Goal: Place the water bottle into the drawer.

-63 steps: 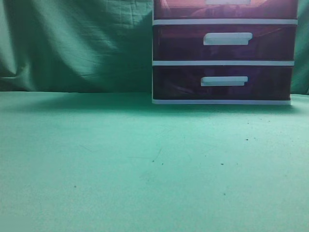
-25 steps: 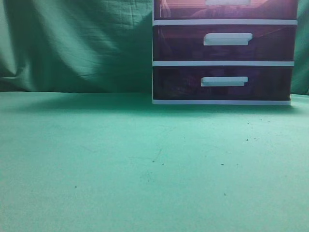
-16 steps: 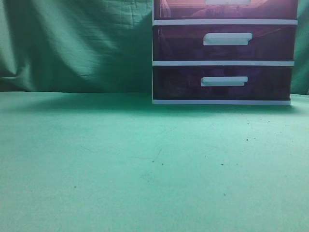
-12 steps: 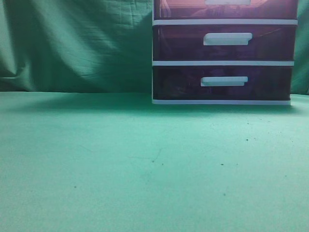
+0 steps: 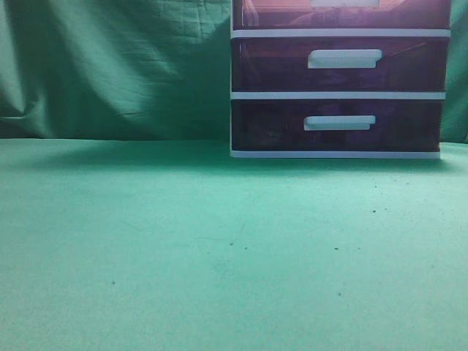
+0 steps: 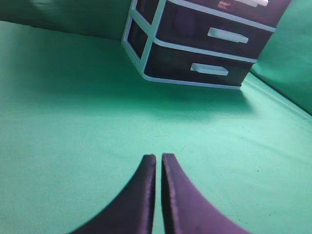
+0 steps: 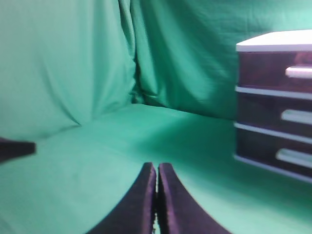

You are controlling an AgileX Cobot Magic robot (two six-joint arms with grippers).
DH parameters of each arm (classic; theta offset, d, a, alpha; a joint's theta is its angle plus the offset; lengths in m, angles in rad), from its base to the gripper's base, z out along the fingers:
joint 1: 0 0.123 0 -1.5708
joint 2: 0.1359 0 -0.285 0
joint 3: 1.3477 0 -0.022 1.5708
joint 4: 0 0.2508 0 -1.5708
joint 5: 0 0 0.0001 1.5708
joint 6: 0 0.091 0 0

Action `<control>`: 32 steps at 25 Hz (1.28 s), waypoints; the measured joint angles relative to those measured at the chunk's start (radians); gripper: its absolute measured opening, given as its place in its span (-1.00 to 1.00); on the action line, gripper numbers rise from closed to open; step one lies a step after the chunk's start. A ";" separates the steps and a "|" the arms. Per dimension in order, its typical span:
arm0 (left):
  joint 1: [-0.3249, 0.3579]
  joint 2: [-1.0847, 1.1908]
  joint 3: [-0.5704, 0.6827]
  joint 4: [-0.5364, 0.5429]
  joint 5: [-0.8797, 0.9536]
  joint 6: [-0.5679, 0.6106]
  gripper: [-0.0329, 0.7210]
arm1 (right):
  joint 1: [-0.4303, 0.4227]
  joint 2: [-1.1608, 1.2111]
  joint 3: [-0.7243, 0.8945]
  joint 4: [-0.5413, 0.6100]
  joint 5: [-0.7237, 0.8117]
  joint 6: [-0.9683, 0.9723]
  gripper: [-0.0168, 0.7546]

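Note:
No water bottle shows in any view. The drawer (image 5: pixel 278 14) is the reddish-brown top tier of the white-framed unit, cut off by the top edge of the exterior view, and its front is flush with the frame. It also shows in the left wrist view (image 6: pixel 214 4) and the right wrist view (image 7: pixel 261 70). My left gripper (image 6: pixel 159 157) is shut and empty, low over the green cloth, well short of the unit. My right gripper (image 7: pixel 157 165) is shut and empty, with the unit to its right. Neither gripper shows in the exterior view.
Two darker purple-brown drawers (image 5: pixel 278 66) (image 5: pixel 270 124) sit below the top tier. A green cloth (image 5: pixel 183 241) covers the table, and a green curtain (image 5: pixel 110 66) hangs behind. A dark object (image 7: pixel 14 148) pokes in at the left edge of the right wrist view.

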 joint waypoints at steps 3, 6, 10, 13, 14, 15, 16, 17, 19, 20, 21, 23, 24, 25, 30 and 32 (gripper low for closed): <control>0.000 0.000 0.000 0.000 0.000 0.000 -0.91 | 0.000 0.000 0.018 -0.104 -0.016 0.014 -0.96; 0.000 0.000 0.000 0.000 0.000 0.000 -0.91 | -0.031 0.000 0.073 -0.179 -0.090 0.085 -0.96; 0.000 0.000 0.000 0.000 0.000 0.000 -0.91 | -0.178 0.000 0.170 -0.214 -0.148 0.125 -0.96; 0.000 0.000 0.000 0.000 0.000 0.000 -0.91 | -0.279 -0.033 0.242 -0.254 -0.164 0.128 -0.96; 0.000 0.000 0.000 0.000 0.000 0.000 -0.91 | -0.302 -0.051 0.266 -0.276 -0.172 0.128 -0.96; 0.000 0.000 0.000 0.000 0.000 0.000 -0.91 | -0.327 -0.059 0.286 -0.298 -0.182 0.129 -0.96; 0.000 0.000 0.000 0.000 -0.002 0.000 -0.91 | -0.348 -0.061 0.308 -0.311 -0.196 0.131 -0.96; 0.000 0.000 0.000 0.000 -0.002 0.000 -0.91 | -0.365 -0.061 0.327 -0.316 -0.206 0.133 -0.96; 0.000 0.000 0.000 0.000 -0.002 0.000 -0.91 | -0.389 -0.061 0.356 -0.322 -0.223 0.137 -0.96; 0.000 0.000 0.000 0.000 -0.002 0.000 -0.91 | -0.399 -0.061 0.366 -0.324 -0.223 0.145 -0.96; 0.000 0.000 0.000 0.000 -0.002 0.000 -0.91 | -0.408 -0.061 0.372 -0.325 -0.223 0.155 -0.96; 0.000 0.000 0.000 0.000 -0.002 0.000 -0.91 | -0.424 -0.061 0.372 -0.331 -0.212 0.167 -0.96; 0.000 0.000 0.000 0.000 -0.002 0.000 -0.91 | -0.428 -0.061 0.372 -0.333 -0.205 0.171 -0.96; 0.000 0.000 0.000 0.000 -0.002 0.000 -0.91 | -0.432 -0.061 0.372 -0.335 -0.199 0.172 -0.96; 0.000 0.000 0.000 0.000 -0.002 0.000 -0.91 | -0.437 -0.061 0.374 -0.427 -0.115 0.341 -0.96; 0.000 0.000 0.000 0.000 -0.002 0.000 -0.91 | -0.437 -0.061 0.374 -0.491 -0.104 0.440 -0.96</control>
